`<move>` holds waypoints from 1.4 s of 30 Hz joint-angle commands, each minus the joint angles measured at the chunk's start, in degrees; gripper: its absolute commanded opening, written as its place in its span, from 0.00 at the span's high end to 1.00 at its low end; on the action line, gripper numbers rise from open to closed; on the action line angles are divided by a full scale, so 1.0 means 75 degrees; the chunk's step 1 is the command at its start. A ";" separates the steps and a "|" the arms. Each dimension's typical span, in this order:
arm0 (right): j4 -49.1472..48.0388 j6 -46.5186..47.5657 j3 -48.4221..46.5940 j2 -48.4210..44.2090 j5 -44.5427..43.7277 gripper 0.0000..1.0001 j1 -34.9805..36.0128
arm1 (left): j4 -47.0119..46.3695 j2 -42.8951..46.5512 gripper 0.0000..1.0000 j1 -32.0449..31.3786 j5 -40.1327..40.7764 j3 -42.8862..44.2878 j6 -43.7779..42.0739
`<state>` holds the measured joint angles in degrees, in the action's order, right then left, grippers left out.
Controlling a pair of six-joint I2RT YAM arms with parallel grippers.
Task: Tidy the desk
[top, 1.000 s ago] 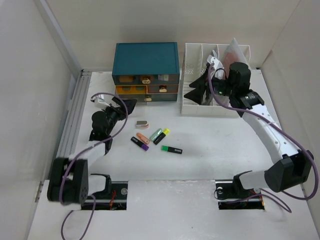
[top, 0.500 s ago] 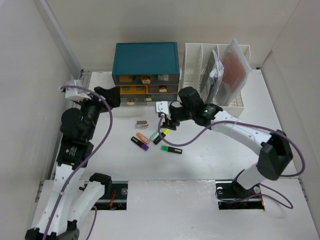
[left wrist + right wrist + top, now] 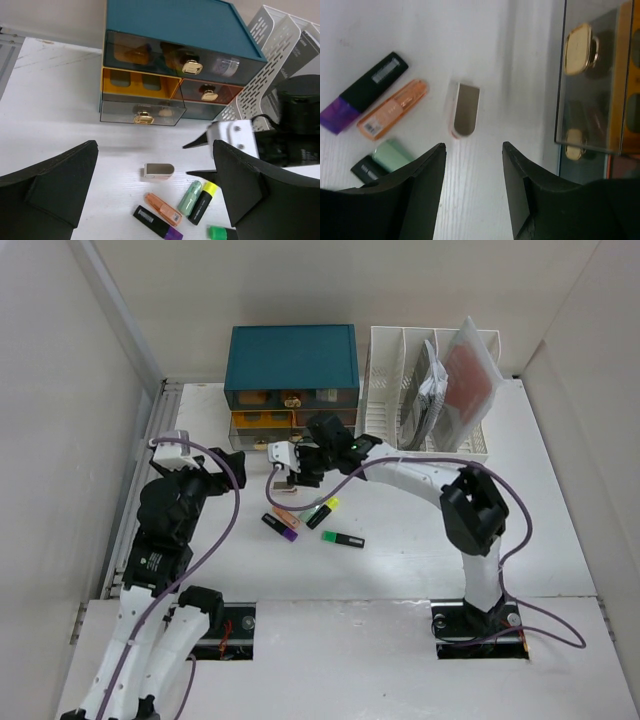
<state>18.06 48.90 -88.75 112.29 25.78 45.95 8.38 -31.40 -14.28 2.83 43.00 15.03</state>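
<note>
**Jaws apart on both sides, one long reach leftward**

My left end effector [image 3: 155, 146] hangs raised near the left edge of the surface [image 3: 420, 560], spread wide. My right arm [image 3: 420, 475] bends at the elbow and stretches left, my right end effector [image 3: 472, 150] pointing down, parted and empty.

My desk [image 3: 400, 570] carries a cabinet [image 3: 291, 360] and a rack [image 3: 385, 365] at the back. Five highlighters [image 3: 343, 539] and a small block [image 3: 159, 170] lie mid-desk.
</note>
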 commanded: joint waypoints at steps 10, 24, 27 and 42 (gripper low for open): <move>0.0848 -0.0344 -0.1794 0.1398 0.0137 0.43 0.0388 | -0.0310 0.0706 0.01 -0.0029 0.0208 0.0102 -0.0175; 0.0815 -0.0742 -0.2100 0.2067 -0.0109 0.43 0.0388 | -0.0309 0.0987 0.01 -0.0029 0.0302 0.0102 -0.0105; 0.0744 -0.0814 -0.2100 0.2137 -0.0203 0.43 0.0388 | -0.0309 0.0987 0.01 -0.0029 0.0302 0.0102 -0.0105; 0.0240 -0.1411 -0.2100 0.2360 -0.1000 0.42 0.0388 | -0.0309 0.1057 0.01 -0.0029 0.0373 0.0102 -0.0105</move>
<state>22.87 40.01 -102.72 129.84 19.75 48.42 8.43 -24.14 -14.28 5.06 43.00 14.41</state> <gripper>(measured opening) 0.578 0.993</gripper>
